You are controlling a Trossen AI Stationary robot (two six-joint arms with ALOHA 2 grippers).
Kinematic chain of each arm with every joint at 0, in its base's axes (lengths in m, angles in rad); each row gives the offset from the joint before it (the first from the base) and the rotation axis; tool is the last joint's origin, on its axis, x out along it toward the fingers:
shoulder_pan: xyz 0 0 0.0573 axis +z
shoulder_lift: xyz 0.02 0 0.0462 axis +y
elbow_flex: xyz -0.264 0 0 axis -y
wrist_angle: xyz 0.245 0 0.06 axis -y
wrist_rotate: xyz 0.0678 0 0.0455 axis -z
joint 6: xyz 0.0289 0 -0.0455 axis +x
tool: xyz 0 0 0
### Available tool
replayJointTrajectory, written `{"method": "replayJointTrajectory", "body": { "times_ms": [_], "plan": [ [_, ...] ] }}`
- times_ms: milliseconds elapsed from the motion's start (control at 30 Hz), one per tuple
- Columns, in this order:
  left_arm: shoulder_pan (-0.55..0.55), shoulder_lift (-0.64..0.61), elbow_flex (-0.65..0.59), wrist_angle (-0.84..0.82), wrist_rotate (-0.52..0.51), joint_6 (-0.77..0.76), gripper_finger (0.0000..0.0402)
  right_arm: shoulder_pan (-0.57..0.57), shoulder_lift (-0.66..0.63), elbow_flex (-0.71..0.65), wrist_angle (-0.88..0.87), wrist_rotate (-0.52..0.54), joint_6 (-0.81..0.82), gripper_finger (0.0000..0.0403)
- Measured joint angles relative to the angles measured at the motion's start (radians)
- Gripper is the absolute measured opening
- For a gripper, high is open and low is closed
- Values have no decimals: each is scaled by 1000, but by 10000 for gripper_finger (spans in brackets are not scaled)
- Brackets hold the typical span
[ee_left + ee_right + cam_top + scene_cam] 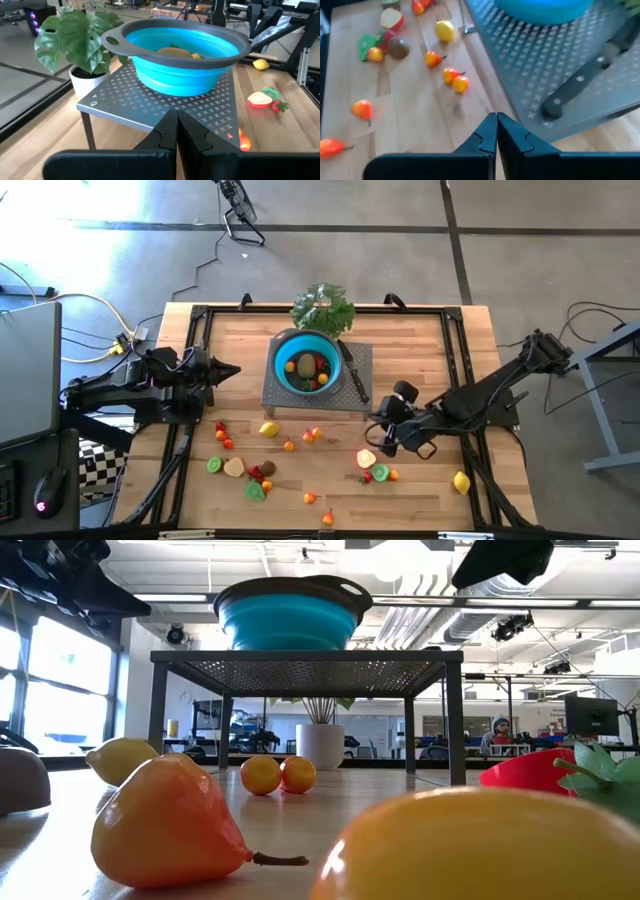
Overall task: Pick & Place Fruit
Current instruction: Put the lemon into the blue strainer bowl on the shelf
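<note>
At the bottom of the low view a big yellow fruit [480, 845] fills the lower right corner, blurred and cut off by the edge. Left of it lies an orange pear [168, 822] with a short stem. Behind are a lemon [122, 759] and two small orange fruits [260, 775], and at the right edge a red piece [530, 772] is half hidden.

Seen from above, most of the fruit is scattered over the lower half of the wooden table [470, 350]. A few pieces lie inside the blue bowl [280, 370], which stands on a perforated metal stand [360, 358] in the upper middle; they are small orange and red fruits around a larger brownish one. A black-handled knife [352, 372] lies on the stand just right of the bowl, and a leafy plant [322, 307] stands above it.

The right gripper [385, 438] is right of centre, near the stand's lower right corner, its fingers pressed together and holding nothing. The left gripper [234, 370] waits at middle left, pointing at the bowl, also closed and empty
</note>
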Motion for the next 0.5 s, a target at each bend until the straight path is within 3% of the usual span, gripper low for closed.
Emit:
{"method": "replayJointTrajectory", "body": {
  "times_ms": [200, 500],
  "plan": [
    [0, 0, 0, 0, 0, 9, 0, 1, 2, 0, -1, -152, 125, 3],
    [0, 0, 0, 0, -7, 11, 0, 10, 68, 0, -1, -155, 203, 3]
  ]
}}
